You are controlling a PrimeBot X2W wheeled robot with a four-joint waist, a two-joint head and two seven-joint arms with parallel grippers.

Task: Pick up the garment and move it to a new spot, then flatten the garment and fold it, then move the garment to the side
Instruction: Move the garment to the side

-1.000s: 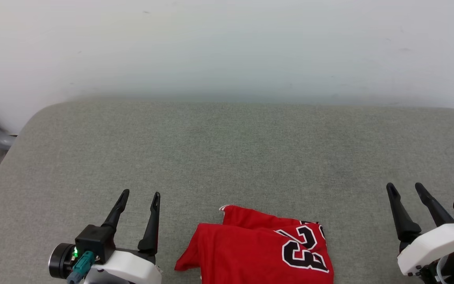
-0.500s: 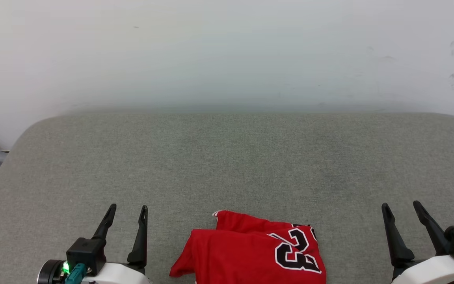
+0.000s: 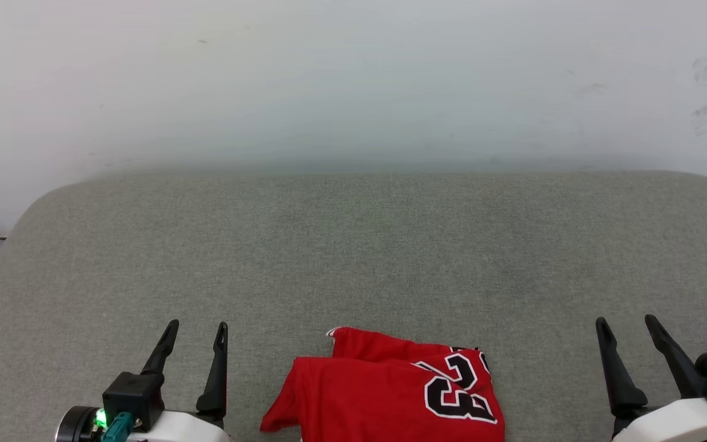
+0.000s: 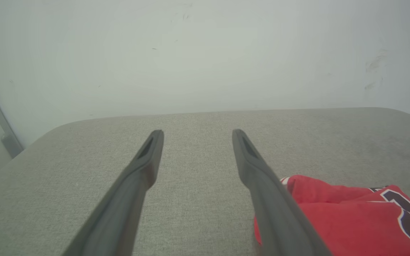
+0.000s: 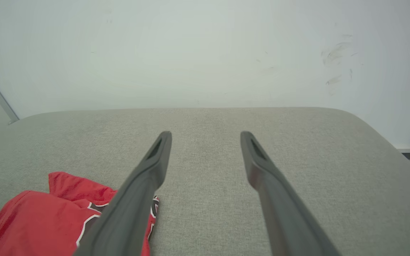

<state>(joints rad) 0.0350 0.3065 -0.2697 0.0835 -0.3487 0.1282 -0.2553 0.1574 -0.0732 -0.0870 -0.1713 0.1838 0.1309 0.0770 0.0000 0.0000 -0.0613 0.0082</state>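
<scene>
We are looking at the garment [image 3: 390,393] lying in a compact, layered bundle on the pad [image 3: 353,245]. The number [image 3: 458,393] is facing up, and one red corner is poking out toward the far side. It is sitting between the two grippers, just beside the left gripper [image 3: 199,324] on its inner side. It is well apart from the right gripper [image 3: 625,319], and it is lying back by the finger roots, not out at the tips. Its near part is running off the bottom of the head view, so we cannot tell how it ends there.

Both grippers are hanging with their jaws spread wide and nothing between them. Their fingers are pointing toward the wall [image 3: 353,80], clear of the cloth.

We are judging that this scene fits two stages. The garment may be a loose bundle waiting to be lifted to a new spot, or a folded piece already set down at the side. The layers are looking uneven, but that is not settling it.

Whichever it is, we are treating the cloth as soft and quick to crumple. Any grip would need to come in low, catch every layer at an edge, and avoid dragging the top layer off the rest. With the bundle lying behind the fingertips, we are expecting either arm to draw back and turn inward before its jaws can reach the cloth.
</scene>
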